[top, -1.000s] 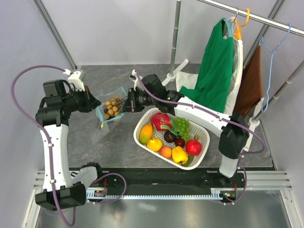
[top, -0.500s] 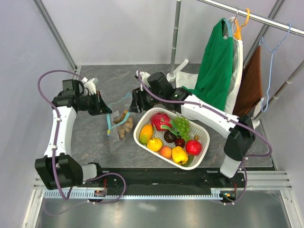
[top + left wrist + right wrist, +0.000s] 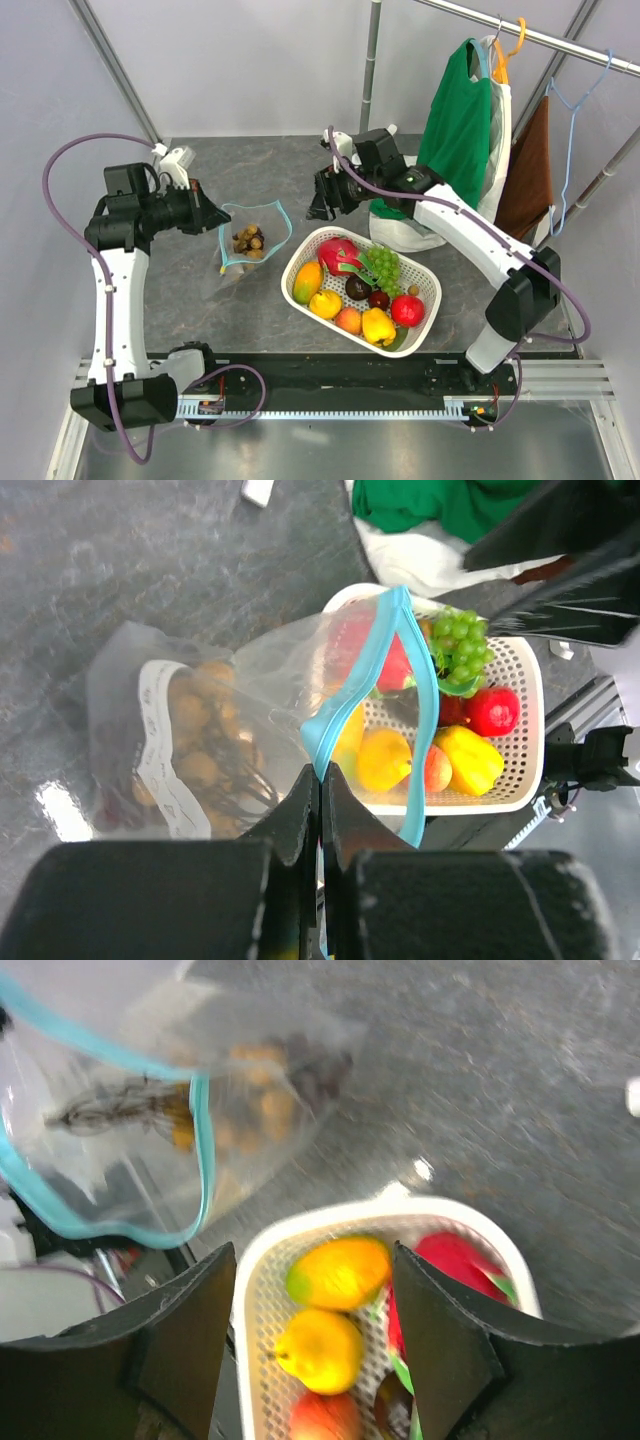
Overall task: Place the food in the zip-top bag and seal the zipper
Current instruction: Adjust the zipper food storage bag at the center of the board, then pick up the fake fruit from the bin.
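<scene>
Zip-top bag: clear, mouth gaping, teal zipper unsealed, brown berry cluster inside. Left gripper clamped on the zipper; right gripper spread wide, empty.

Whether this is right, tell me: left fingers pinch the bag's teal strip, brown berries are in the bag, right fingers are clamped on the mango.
The last part is wrong. The right fingers are open and hold nothing; the mango lies untouched in the white basket, as the right wrist view shows. The rest stands.
</scene>
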{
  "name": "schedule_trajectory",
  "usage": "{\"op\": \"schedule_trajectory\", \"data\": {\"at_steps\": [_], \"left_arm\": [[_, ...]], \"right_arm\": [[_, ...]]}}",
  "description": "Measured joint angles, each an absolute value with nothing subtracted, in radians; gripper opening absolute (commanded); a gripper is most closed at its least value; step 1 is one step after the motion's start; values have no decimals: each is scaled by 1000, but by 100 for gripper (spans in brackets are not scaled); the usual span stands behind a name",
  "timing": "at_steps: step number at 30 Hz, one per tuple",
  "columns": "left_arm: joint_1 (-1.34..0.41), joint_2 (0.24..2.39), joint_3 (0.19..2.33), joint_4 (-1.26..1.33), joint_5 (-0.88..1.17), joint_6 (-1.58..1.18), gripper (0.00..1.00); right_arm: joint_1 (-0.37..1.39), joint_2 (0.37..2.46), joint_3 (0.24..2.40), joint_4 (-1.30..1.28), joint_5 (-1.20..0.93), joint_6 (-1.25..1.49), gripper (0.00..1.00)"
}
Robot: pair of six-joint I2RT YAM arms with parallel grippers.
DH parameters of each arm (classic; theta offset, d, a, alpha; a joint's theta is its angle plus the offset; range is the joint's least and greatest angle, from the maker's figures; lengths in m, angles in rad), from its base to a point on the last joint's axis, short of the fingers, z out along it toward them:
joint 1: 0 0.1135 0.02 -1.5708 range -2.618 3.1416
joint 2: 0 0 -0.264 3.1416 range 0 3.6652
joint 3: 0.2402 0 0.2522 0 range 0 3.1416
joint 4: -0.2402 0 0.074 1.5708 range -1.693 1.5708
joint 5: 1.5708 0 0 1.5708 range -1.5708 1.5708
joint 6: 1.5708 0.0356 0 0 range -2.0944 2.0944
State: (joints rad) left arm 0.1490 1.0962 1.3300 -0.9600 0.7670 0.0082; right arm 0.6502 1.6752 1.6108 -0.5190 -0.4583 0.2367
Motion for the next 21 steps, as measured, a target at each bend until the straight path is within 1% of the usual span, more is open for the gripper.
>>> {"op": "schedule_trajectory", "data": {"at_steps": [3,5,9,13,15,18,21], "left_arm": [[149,1118,1295,-965,758,16,2],[149,1137,1261,-973,751,16,2],[149,1157,1240,-978,750,16,2],[149,1156,1240,-974,751,16,2],[149,1157,1240,-972,751,16,2],[149,1157,1240,-971,751,16,2],[149,1157,1240,-970,751,16,2]], "right_arm": [[635,1644,1594,-592,-471,137,75],[633,1596,1538,-625,-474,55,79],[633,1483,1404,-712,-469,-100,79],[639,1436,1313,-757,-482,-192,77],[649,1427,1265,-749,-503,-206,76],[697,1401,1161,-665,-523,-205,75],[784,1398,1093,-575,-521,-202,78]]}}
